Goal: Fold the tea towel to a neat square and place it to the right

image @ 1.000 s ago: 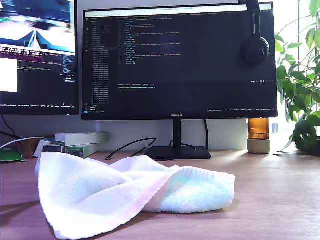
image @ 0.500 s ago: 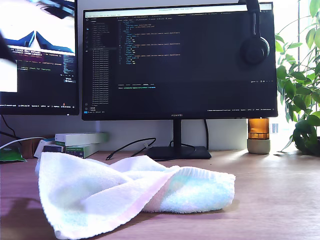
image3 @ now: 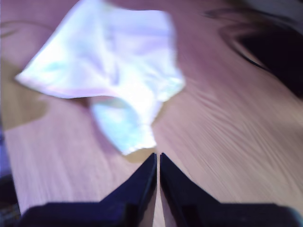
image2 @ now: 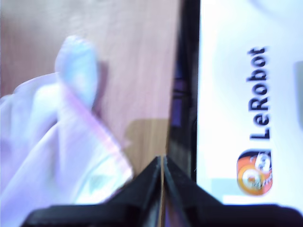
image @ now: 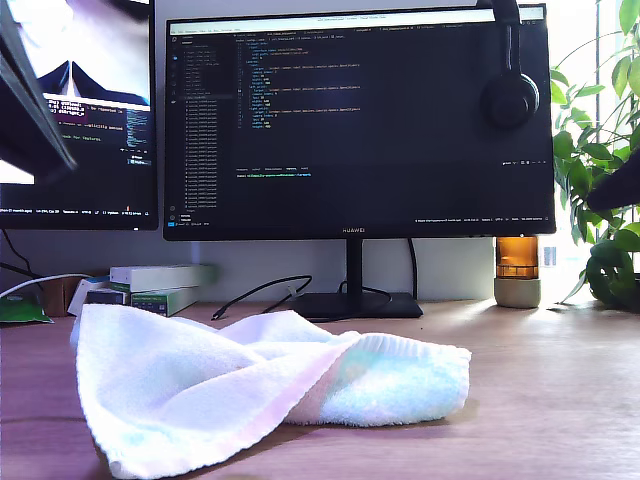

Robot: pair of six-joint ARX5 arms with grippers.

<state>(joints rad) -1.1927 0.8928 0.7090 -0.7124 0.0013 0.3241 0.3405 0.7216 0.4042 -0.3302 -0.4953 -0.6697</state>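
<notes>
The tea towel (image: 250,390) lies crumpled on the wooden desk (image: 550,400), towards the exterior view's left, white with faint pink and mint bands. It also shows in the first wrist view as tea towel (image2: 57,156) and in the second wrist view as tea towel (image3: 113,71). My first gripper (image2: 162,161) is shut and empty, above the desk beside the cloth. My second gripper (image3: 157,156) is shut and empty too, just short of a towel corner. A dark arm (image: 30,110) crosses the exterior view's left edge and another dark arm part (image: 615,190) its right edge. Which arm is which I cannot tell.
Behind the towel stand a large monitor (image: 360,120) on its stand (image: 355,300) with headphones (image: 508,95) hung on it, and a second monitor (image: 80,110). Boxes (image: 160,285), a cable (image: 260,292), an amber jar (image: 517,270) and a plant (image: 600,180) line the back. A white LeRobot-marked surface (image2: 246,94) lies beside my first gripper.
A dark arm has swung into the exterior view's left edge, and another dark arm part has appeared at its right edge. The towel has not moved.
</notes>
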